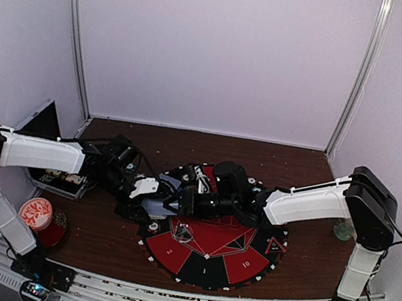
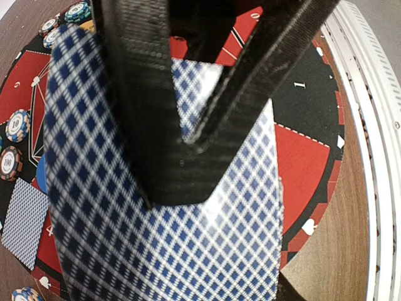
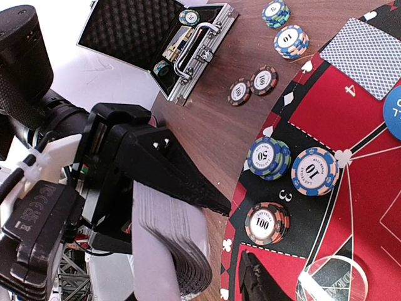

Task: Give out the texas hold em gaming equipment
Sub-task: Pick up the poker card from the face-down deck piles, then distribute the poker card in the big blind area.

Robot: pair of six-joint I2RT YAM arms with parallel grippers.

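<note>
The left tool (image 2: 178, 179) is clamped on the deck (image 2: 207, 251), one black finger (image 2: 141, 113) across its diamond-patterned back. In the right wrist view the deck shows edge-on, bowed, with fingers above and below it. The right tool (image 1: 196, 195) sits just beside the left one over the far left part of the mat (image 1: 207, 261). Only a dark finger shows at the bottom edge of its own view, so I cannot tell whether it is apart or together. Under the deck, on the mat, lie a 100 stack (image 3: 266, 222), a 50 stack (image 3: 266, 157) and a 10 chip (image 3: 315, 170). The 50 stack and the 10 chip sit just beside each other near the mat's rim. Further along the mat a single card (image 3: 369, 56) lies face down, with a blue disc (image 3: 395, 113) near it at the frame edge. Off the mat, on the bare counter (image 3: 207, 119), rest two dark chips (image 3: 250, 86) side by side, and beyond them two blue stacks (image 3: 285, 28). At the counter's left edge an open case (image 3: 125, 31) holds more chips in its tray.
</note>
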